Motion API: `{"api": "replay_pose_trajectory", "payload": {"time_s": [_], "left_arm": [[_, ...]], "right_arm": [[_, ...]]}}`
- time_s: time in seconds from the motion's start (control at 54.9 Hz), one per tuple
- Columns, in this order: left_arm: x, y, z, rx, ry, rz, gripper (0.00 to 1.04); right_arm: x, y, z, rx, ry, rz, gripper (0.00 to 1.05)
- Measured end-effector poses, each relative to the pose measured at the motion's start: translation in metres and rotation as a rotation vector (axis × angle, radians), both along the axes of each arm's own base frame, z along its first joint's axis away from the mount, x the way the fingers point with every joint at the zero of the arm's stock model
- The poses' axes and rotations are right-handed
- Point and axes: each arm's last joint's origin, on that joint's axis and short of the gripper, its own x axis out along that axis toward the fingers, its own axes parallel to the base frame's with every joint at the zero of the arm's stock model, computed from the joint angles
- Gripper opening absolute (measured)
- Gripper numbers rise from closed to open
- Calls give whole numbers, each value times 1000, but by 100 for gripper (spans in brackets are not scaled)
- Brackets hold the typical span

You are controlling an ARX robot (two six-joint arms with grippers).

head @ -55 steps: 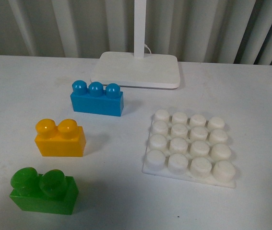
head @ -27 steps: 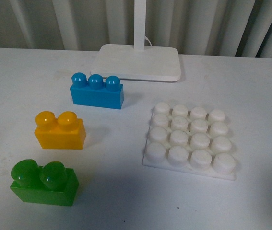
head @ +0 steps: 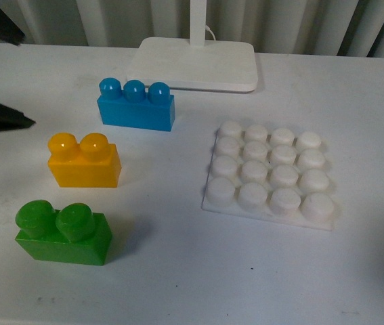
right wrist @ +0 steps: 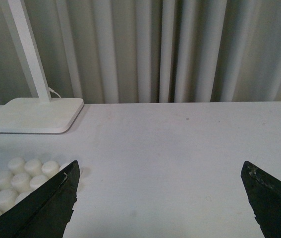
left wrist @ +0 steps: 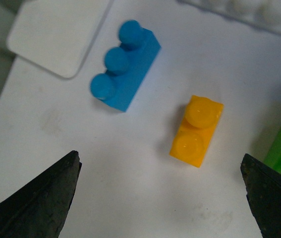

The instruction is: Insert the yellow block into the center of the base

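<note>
The yellow block (head: 83,160) stands on the white table left of the base (head: 269,175), between the blue and green bricks. In the left wrist view the yellow block (left wrist: 197,130) lies ahead of my open, empty left gripper (left wrist: 159,157), apart from it. Two dark left fingers show at the front view's left edge, left of the yellow block. My right gripper (right wrist: 159,166) is open and empty over bare table, with the base (right wrist: 11,178) off to one side. The base's studs are bare.
A blue three-stud brick (head: 136,105) stands behind the yellow block and a green two-stud brick (head: 63,232) in front of it. A white lamp stand (head: 195,62) with a pole is at the back. Curtains hang behind the table.
My left gripper's dark fingers have come into the front view at the left edge. The front view has shifted a little. The bricks and base keep their places relative to each other.
</note>
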Motion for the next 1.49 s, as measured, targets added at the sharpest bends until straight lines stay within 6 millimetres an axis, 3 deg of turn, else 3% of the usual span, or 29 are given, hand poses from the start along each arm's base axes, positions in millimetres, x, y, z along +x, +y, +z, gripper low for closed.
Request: {"api": "replay_pose_trajectory", "payload": {"time_s": [0.364,0.928,1.092,1.22,1.347,1.493], "left_arm": [[37,-31,-31,221,118,-201,98],[54,-48,-62,271,165,-234,98],[54,-48,-66,279,190,-242,61],[51,-48,-67,286,216,-253,37],[51,-54,-62,281,214,-271,32],[50,-76,-44,252,161,-326,32]], "right_arm": [[0,0,0,0,0,0,96],[0,0,0,0,0,0,96],[0,0,0,0,0,0,96],[0,0,0,0,0,0,96],[0,0,0,0,0,0,96],[0,0,0,0,0,0,96]]}}
